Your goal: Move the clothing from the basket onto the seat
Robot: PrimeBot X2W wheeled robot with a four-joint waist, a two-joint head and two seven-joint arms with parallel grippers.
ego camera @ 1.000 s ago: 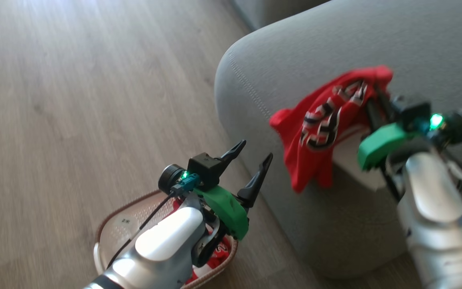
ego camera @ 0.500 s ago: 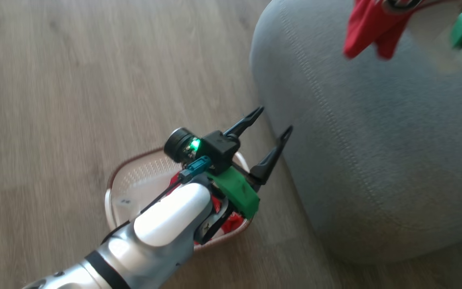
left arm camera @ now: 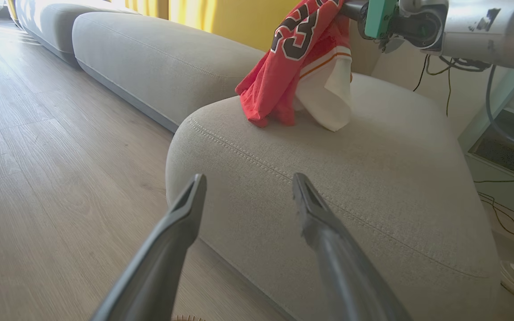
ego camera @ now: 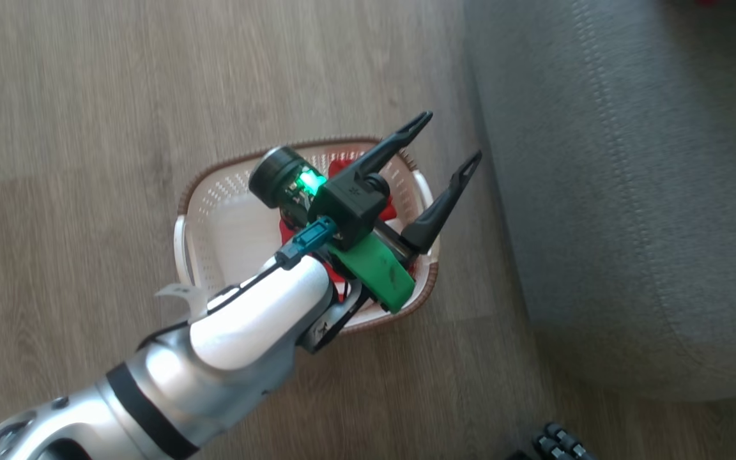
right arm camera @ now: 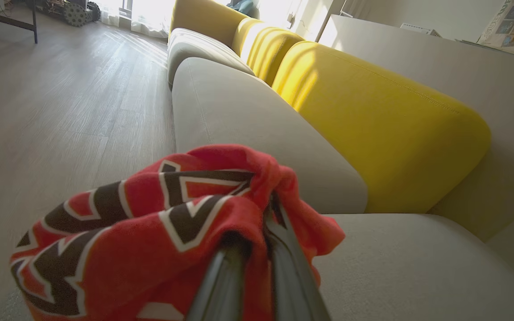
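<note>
The cream basket (ego camera: pixel 205 191) with a brown rim stands on the floor beside the grey seat (ego camera: pixel 630 191). Red clothing (ego camera: pixel 340 167) lies inside it, mostly hidden under my left wrist. My left gripper (ego camera: pixel 452 135) hovers open over the basket's far side, fingers empty and pointing toward the seat (left arm camera: pixel 350 187). In the left wrist view, my left gripper (left arm camera: pixel 249 178) faces a red jersey (left arm camera: pixel 283 76) with black numerals, hanging from my right arm with its lower folds touching the seat top. My right gripper (right arm camera: pixel 257 227) is shut on that jersey (right arm camera: pixel 150 223) above the seat (right arm camera: pixel 417 267).
Wood floor (ego camera: pixel 87 96) surrounds the basket. Yellow back cushions (right arm camera: pixel 373 125) line the seat's far side. Cables and a low shelf (left arm camera: pixel 502 151) sit beyond the seat's end. A paper tag (ego camera: pixel 179 294) sticks out at the basket's near rim. A dark ribbed part (ego camera: pixel 556 441) shows at the bottom edge.
The head camera has tilted down, so the basket now sits mid-picture and the right gripper with the jersey has left that view. The left gripper stays open over the basket.
</note>
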